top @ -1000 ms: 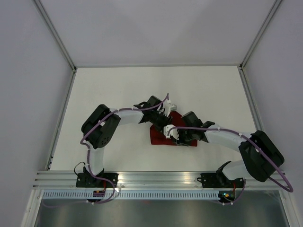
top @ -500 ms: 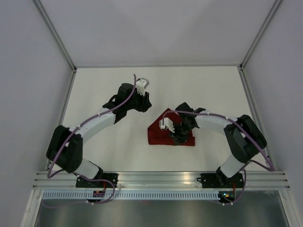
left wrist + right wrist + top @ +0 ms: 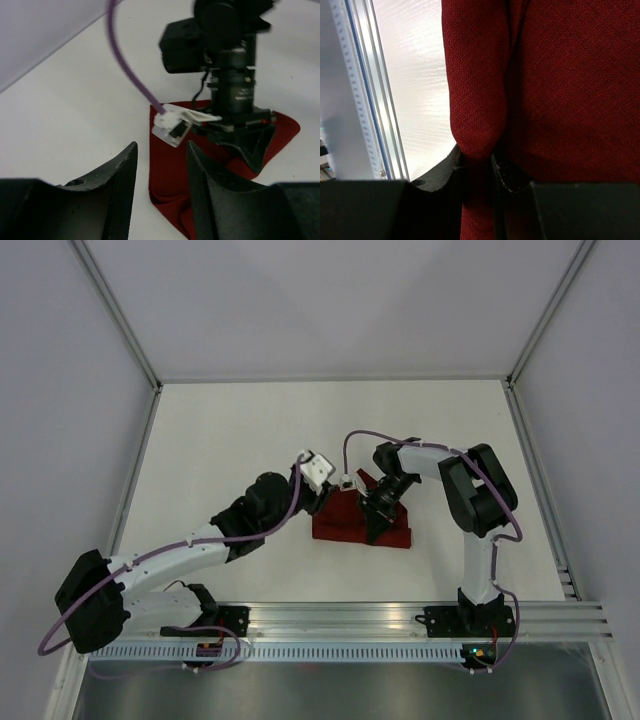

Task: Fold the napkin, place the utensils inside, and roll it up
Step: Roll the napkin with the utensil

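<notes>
Across the white table (image 3: 220,440) the two arms reach in toward its middle. The left arm (image 3: 180,555) stretches well above the table from its base at the near rail (image 3: 340,618) and slants up and to the right. The right arm (image 3: 478,490) rises from its own base and bends back toward the centre, and a purple cable (image 3: 365,435) loops over it.

Between them lies the napkin (image 3: 340,522), a dark red cloth folded into a compact shape. Its near edge is straight and a point faces the far side. It sits near the table's middle, a little toward the right arm.

The right gripper (image 3: 477,160) stands tip-down on the napkin, over its right half. In the right wrist view a rounded, rolled fold of the cloth runs down into its jaws. Its black fingers (image 3: 437,177) are pinched on that fold, so it is gripping the napkin.

The left gripper (image 3: 161,150) is held up near the napkin's left edge and faces it. Its two dark fingers (image 3: 120,185) stand apart with nothing between them. In the left wrist view the red cloth and the right gripper are just ahead of them.
</notes>
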Controlling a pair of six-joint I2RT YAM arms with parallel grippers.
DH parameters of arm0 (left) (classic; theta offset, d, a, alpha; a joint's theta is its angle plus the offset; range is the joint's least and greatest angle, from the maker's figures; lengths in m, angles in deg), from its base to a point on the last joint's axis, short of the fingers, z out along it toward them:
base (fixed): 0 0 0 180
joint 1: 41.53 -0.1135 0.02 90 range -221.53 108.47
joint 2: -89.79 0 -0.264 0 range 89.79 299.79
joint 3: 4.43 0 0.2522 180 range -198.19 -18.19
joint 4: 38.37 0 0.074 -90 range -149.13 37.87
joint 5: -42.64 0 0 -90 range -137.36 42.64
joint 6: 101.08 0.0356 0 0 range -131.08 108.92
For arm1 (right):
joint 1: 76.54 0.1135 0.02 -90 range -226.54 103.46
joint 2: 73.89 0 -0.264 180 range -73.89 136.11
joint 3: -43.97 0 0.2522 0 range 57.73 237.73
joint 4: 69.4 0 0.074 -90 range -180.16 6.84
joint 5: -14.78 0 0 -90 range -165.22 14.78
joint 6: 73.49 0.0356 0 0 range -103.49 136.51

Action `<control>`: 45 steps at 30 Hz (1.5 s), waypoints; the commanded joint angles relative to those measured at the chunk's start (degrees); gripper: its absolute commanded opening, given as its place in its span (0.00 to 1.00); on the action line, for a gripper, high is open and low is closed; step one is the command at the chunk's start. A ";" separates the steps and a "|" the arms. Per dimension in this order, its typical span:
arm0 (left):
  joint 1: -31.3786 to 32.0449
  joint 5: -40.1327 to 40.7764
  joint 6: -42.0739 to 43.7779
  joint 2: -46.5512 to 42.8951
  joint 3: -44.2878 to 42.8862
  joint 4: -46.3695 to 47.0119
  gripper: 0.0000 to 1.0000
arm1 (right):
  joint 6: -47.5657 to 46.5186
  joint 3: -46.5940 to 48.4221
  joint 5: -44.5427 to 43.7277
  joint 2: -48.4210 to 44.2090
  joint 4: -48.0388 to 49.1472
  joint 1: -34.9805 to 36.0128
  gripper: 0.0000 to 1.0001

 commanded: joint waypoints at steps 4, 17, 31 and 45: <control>12.07 6.71 16.38 3.53 5.73 9.74 0.50 | -4.50 -1.48 -8.44 6.49 1.81 -0.10 0.09; 21.67 5.93 25.44 24.89 3.97 14.65 0.61 | -5.90 2.74 -6.86 11.33 -2.05 -1.85 0.09; 21.32 5.83 26.41 34.74 3.62 20.72 0.63 | -6.61 3.27 -6.69 12.38 -3.37 -2.38 0.09; 16.32 -6.62 16.49 37.03 -1.21 5.44 0.11 | -7.05 3.01 -6.69 12.56 -3.81 -2.47 0.10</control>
